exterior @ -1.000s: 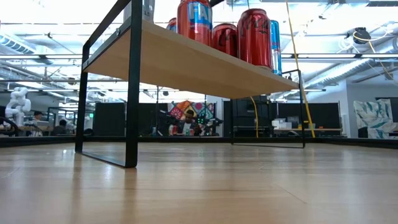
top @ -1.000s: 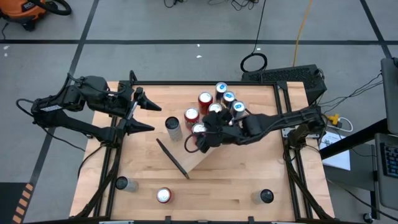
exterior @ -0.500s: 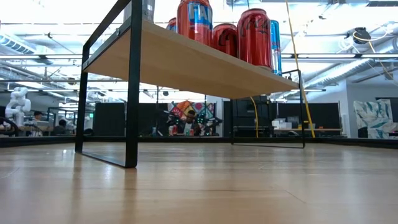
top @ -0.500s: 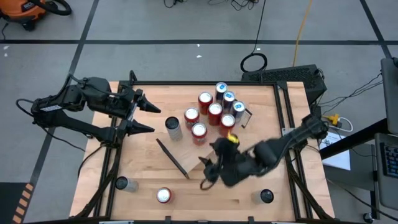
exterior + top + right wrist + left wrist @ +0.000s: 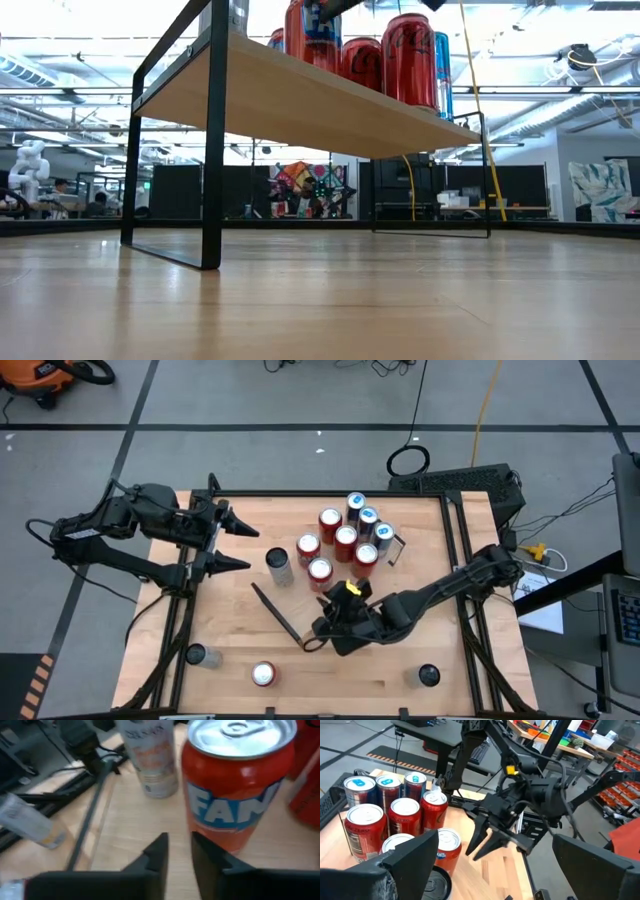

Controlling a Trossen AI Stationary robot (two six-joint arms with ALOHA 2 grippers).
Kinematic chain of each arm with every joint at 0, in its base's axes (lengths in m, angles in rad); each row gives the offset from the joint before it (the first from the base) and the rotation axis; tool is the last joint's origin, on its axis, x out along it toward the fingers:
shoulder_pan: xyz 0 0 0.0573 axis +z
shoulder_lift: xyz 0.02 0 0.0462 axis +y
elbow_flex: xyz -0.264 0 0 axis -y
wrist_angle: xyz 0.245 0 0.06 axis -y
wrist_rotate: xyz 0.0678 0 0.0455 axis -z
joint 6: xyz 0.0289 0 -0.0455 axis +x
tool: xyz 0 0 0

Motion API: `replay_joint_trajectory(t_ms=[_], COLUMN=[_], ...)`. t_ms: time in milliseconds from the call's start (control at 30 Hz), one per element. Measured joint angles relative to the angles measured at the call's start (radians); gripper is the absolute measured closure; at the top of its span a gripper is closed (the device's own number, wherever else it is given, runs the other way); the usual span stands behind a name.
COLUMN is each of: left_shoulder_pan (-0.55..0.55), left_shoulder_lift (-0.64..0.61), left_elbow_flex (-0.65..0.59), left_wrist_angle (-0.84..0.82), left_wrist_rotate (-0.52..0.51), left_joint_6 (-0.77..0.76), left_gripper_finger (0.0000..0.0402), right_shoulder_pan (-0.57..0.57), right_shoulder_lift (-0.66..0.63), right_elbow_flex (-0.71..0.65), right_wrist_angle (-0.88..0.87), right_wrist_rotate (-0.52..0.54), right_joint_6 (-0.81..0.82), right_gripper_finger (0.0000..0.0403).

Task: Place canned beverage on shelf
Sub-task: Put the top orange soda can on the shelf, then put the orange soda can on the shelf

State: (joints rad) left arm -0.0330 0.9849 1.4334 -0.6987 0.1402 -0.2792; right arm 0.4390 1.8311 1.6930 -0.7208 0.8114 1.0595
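While between cans: one delivery looks finished, next pick pending
Right claw (image 5: 322,632): over shelf's front end, fingers nearly closed, holding nothing
Left claw (image 5: 232,542): parked at worktop's left edge, spread wide
Shelf (image 5: 300,610): carries nine cans
Orange Fanta can (image 5: 239,780): just ahead of right claw
Next: fetch red can (image 5: 263,675) from worktop (image 5: 340,680)
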Motion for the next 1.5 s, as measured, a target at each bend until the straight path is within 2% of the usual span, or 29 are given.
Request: replay_joint_trajectory(t_ms=[133,833,900,1067,1167,1300,1400,1500], left_shoulder_pan=[0.0,0.0,0.0,0.0,0.0,0.0,0.0,0.0], left_shoulder_lift=[0.0,0.0,0.0,0.0,0.0,0.0,0.0,0.0], left_elbow_flex=[0.0,0.0,0.0,0.0,0.0,0.0,0.0,0.0], left_wrist_angle=[0.001,0.001,0.001,0.001,0.0,0.0,0.0,0.0], left_wrist_rotate=[-0.008,-0.027,-0.027,-0.027,-0.027,-0.027,-0.027,-0.027], left_joint_6=[0.001,0.024,0.023,0.004,-0.003,-0.003,-0.003,-0.002], left_gripper_finger=[0.0008,0.0008,0.0008,0.0008,0.0008,0.0008,0.0008,0.0008], right_shoulder_pan=[-0.021,-0.071,-0.071,-0.041,0.005,0.069,0.088,0.078], right_shoulder_lift=[0.0,-0.001,-0.005,-0.071,-0.127,-0.173,-0.208,-0.255], right_elbow_flex=[0.0,0.0,0.0,0.0,0.001,0.001,0.0,0.0], right_wrist_angle=[-0.022,0.021,0.023,0.02,-0.055,-0.309,-0.491,-0.629], right_wrist_rotate=[0.0,-0.009,-0.047,-0.226,-0.286,-0.289,-0.26,-0.212], right_joint_6=[-0.035,-0.075,-0.076,-0.052,-0.004,0.122,0.228,0.261], right_gripper_finger=[0.0395,0.0399,0.0399,0.0399,0.0401,0.0402,0.0402,0.0402])
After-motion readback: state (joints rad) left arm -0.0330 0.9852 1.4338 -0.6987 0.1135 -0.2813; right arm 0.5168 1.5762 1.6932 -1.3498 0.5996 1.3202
